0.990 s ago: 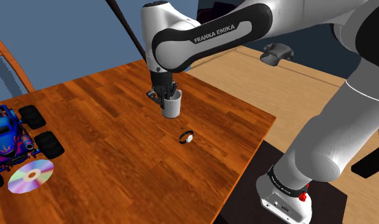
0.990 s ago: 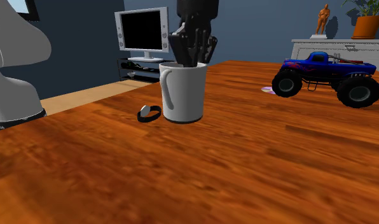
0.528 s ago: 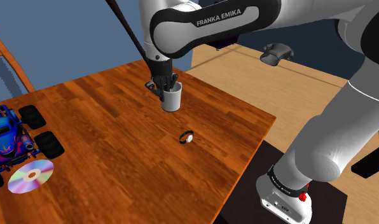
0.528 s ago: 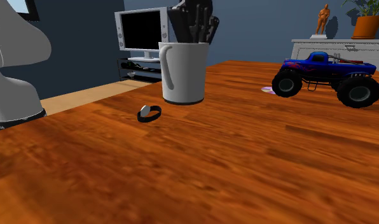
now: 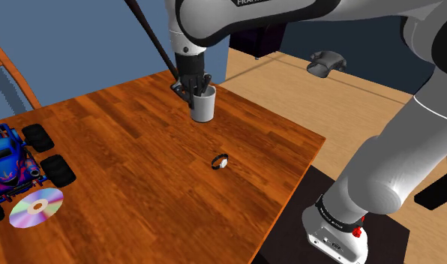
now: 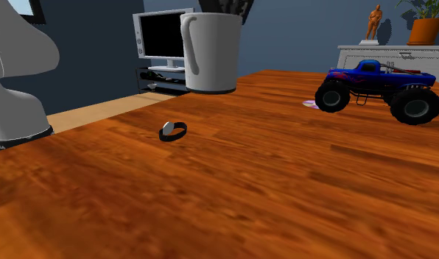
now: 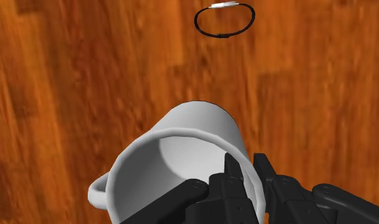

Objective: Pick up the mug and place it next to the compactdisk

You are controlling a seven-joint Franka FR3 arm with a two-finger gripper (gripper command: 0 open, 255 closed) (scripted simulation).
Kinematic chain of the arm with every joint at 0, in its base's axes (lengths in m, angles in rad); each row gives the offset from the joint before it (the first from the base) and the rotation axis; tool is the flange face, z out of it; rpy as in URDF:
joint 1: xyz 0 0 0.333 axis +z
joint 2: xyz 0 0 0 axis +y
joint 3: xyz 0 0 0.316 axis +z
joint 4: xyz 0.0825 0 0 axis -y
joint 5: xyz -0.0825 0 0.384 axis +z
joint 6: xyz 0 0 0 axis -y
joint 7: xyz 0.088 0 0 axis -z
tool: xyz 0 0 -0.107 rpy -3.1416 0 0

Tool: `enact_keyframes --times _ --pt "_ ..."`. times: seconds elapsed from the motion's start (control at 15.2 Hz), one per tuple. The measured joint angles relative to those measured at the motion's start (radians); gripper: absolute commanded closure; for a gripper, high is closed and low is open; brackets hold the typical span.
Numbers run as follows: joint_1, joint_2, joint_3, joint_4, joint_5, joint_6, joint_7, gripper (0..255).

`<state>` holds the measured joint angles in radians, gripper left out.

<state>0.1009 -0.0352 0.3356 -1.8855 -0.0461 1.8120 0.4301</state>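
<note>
A white mug (image 5: 203, 106) hangs above the wooden table (image 5: 124, 150), lifted clear of its surface, as the second exterior view's mug (image 6: 209, 51) also shows. My black gripper (image 5: 192, 86) is shut on the mug's rim. In the wrist view one finger (image 7: 229, 188) reaches inside the mug (image 7: 182, 159) and the other runs outside its wall, the gripper (image 7: 245, 175) pinching the rim. The shiny compact disc (image 5: 36, 207) lies flat near the table's corner at the shoulder view's lower left, far from the mug. A sliver of the disc (image 6: 309, 104) peeks out behind the toy truck.
A blue monster truck toy (image 5: 12, 161) stands just beside the disc. A small black wristwatch with a white face (image 5: 220, 160) lies on the table below the mug. A monitor (image 6: 163, 37) and a dresser (image 6: 391, 55) stand beyond the table.
The gripper has risen with the mug in it, lifting it off the table and higher in both exterior views. The wristwatch, truck and disc have stayed put.
</note>
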Motion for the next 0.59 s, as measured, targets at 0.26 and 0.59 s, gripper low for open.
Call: enact_keyframes --times 0.26,0.59 --pt "0.001 -0.004 0.001 0.050 0.002 -0.054 -0.001 255" --pt "0.005 0.003 0.005 0.108 0.001 -0.106 0.005 255"
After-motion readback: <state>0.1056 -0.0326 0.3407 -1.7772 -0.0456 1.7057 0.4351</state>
